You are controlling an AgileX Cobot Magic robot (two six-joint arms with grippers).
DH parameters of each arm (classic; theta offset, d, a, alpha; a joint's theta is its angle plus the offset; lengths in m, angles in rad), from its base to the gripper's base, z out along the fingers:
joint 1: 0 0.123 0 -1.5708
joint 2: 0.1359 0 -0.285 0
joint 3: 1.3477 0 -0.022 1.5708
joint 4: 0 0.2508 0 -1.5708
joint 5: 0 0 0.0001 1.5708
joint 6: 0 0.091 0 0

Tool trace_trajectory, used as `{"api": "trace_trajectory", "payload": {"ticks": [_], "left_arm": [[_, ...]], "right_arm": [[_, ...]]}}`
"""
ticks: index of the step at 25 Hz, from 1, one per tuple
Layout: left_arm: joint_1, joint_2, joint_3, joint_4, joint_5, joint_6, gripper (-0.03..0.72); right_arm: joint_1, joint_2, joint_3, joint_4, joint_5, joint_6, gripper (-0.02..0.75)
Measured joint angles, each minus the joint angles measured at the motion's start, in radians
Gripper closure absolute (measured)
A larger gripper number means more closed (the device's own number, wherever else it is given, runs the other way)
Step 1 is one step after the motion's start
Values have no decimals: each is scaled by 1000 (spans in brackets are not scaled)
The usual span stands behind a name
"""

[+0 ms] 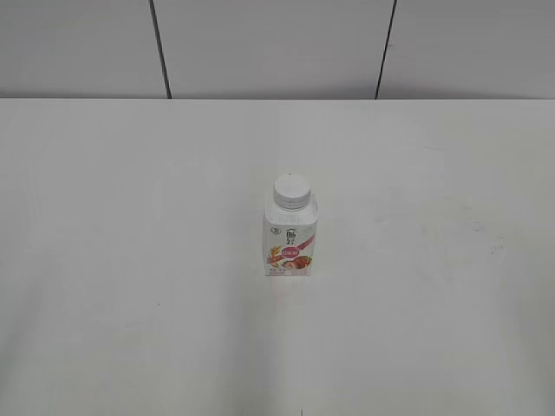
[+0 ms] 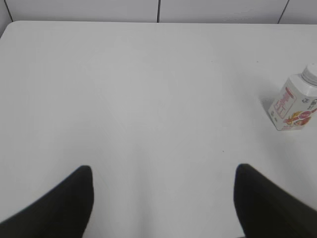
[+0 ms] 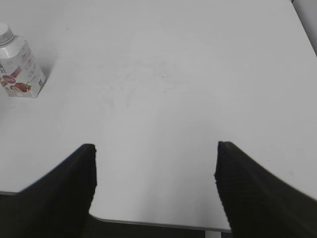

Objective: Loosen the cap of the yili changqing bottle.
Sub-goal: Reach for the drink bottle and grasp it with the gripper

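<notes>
The yili changqing bottle [image 1: 290, 243] stands upright in the middle of the white table, white with a pink-red fruit label. Its white ribbed cap [image 1: 291, 191] sits on the neck. The bottle also shows at the right edge of the left wrist view [image 2: 293, 105] and at the top left of the right wrist view [image 3: 19, 70]. My left gripper [image 2: 162, 171] is open and empty, well to the left of the bottle. My right gripper [image 3: 154, 148] is open and empty above the table's front edge, well to the right of the bottle. Neither gripper shows in the exterior view.
The white table [image 1: 130, 260] ends at a grey panelled wall [image 1: 269, 48] at the back. Its front edge with a rounded corner shows under the right gripper [image 3: 158, 224].
</notes>
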Motion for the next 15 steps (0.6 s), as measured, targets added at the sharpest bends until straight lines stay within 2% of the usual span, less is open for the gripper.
{"api": "trace_trajectory", "payload": {"ticks": [15], "left_arm": [[0, 0, 0, 0, 0, 0, 155]], "right_arm": [[0, 0, 0, 0, 0, 0, 151]]}}
